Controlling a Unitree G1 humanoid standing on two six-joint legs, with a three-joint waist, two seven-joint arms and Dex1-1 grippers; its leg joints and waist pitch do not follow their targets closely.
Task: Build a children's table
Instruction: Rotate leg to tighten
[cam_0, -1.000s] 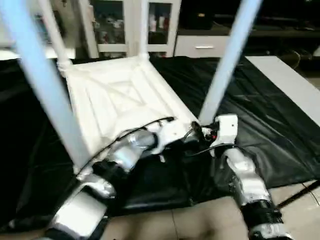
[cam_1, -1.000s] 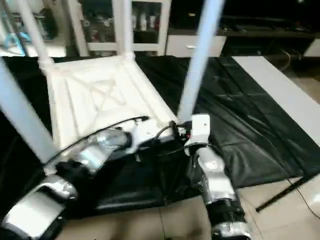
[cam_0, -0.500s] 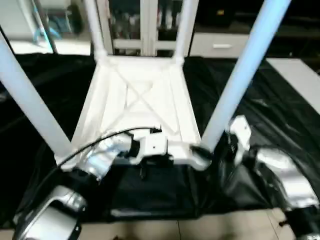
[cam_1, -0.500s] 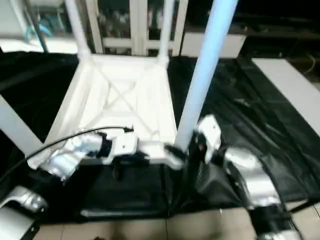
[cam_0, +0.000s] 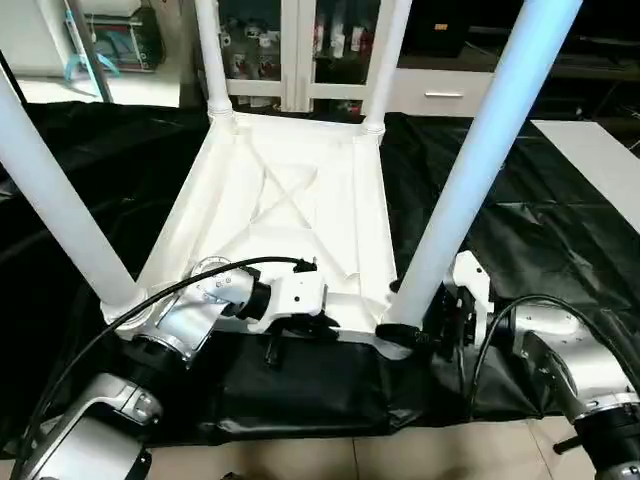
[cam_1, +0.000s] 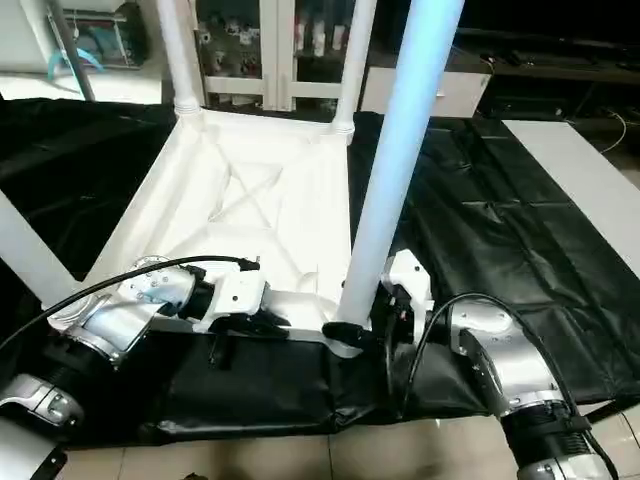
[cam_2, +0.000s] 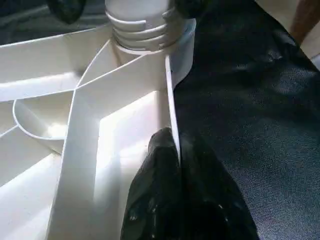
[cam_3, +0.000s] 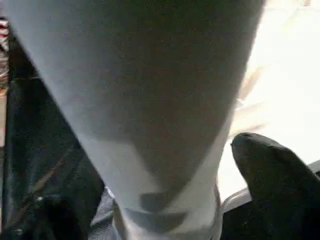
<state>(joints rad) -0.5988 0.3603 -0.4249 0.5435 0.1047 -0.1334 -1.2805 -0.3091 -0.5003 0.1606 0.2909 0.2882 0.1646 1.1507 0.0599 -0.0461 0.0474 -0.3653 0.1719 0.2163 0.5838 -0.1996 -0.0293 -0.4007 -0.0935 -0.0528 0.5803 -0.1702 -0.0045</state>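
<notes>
The children's table lies upside down on the black cloth, with the ribbed underside of its white tabletop (cam_0: 290, 200) facing up. Legs stand in its corner sockets: the near right leg (cam_0: 470, 170), the near left leg (cam_0: 55, 200) and two far legs (cam_0: 210, 60) (cam_0: 390, 60). My left gripper (cam_2: 177, 160) is shut on the thin rim of the tabletop's near edge, close to the near right socket (cam_2: 145, 25). My right gripper (cam_0: 415, 335) sits at the base of the near right leg (cam_3: 150, 100), open, with one finger (cam_3: 270, 170) on each side of it.
The black-draped work table (cam_0: 560, 230) reaches well past the tabletop on both sides. A white cabinet with glass doors (cam_0: 300, 50) stands behind it. A white board (cam_0: 600, 150) lies at the far right. Tiled floor (cam_0: 400, 455) shows below the cloth's front edge.
The camera has swung, so the whole scene has shifted. My left gripper has kept its hold on the rim. My right forearm has moved out to the right, its gripper still at the leg's base.
</notes>
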